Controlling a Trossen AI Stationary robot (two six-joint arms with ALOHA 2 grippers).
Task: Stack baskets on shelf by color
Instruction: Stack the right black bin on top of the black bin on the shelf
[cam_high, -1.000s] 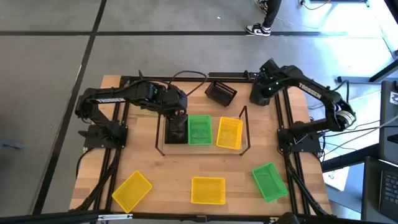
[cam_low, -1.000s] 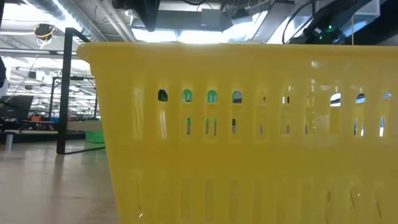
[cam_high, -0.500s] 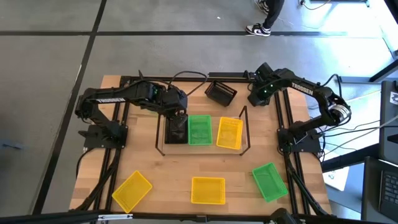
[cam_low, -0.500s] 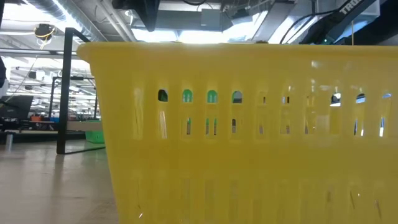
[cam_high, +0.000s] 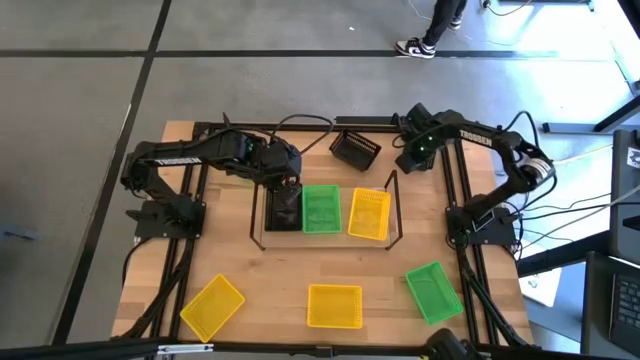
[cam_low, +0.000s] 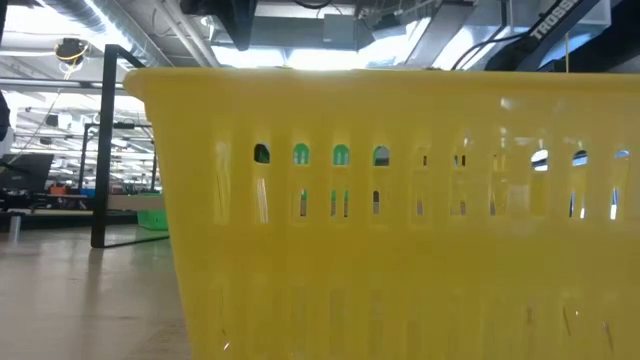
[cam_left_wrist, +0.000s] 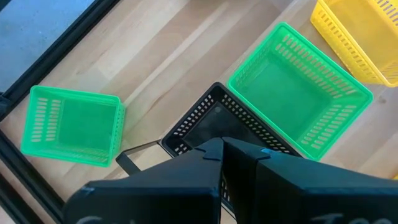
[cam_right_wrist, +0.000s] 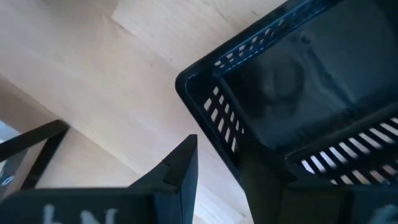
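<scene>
While the closed left hand (cam_high: 285, 190) hovers above the shelf's (cam_high: 395, 205) black basket (cam_left_wrist: 214, 121), the open right hand (cam_high: 404, 158) should straddle the loose black basket's (cam_high: 354, 149) rim squarely at the counter's (cam_high: 270, 285) far edge.

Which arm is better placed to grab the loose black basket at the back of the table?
Right. Its open pincer is already beside the black basket, one finger outside its wall. The left pincer is shut over the shelf.

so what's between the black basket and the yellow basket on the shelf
A green basket sits between the black basket and the yellow basket inside the shelf, seen in the high view.
</scene>
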